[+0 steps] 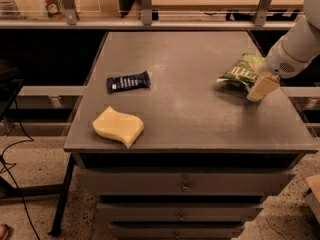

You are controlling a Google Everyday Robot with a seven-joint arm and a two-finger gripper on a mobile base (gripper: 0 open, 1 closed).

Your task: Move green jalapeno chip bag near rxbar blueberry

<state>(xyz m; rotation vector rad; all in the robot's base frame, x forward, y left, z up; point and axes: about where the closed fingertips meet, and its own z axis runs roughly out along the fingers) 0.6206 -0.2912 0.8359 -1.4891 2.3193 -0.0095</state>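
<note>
**Hand parked at the right edge of the chip bag**

So the white arm comes in from the upper right corner of the frame and slopes down and to the left toward the worktop. The hand sits at the end of it as a pale beige piece, tilted, with its tip low over the surface at the right of the frame. It's right against the lower right edge of the green jalapeno chip bag. Honestly I can't tell whether the hand is open or closed, or whether it has any hold on the bag at all.

The bag lies crumpled on the right side of the worktop, a bit above the middle. The rxbar blueberry lies flat over on the left side, well apart from the bag. A pale yellow wavy sponge sits below the bar, near the lower left corner of the worktop. Drawers run under the front edge.
</note>
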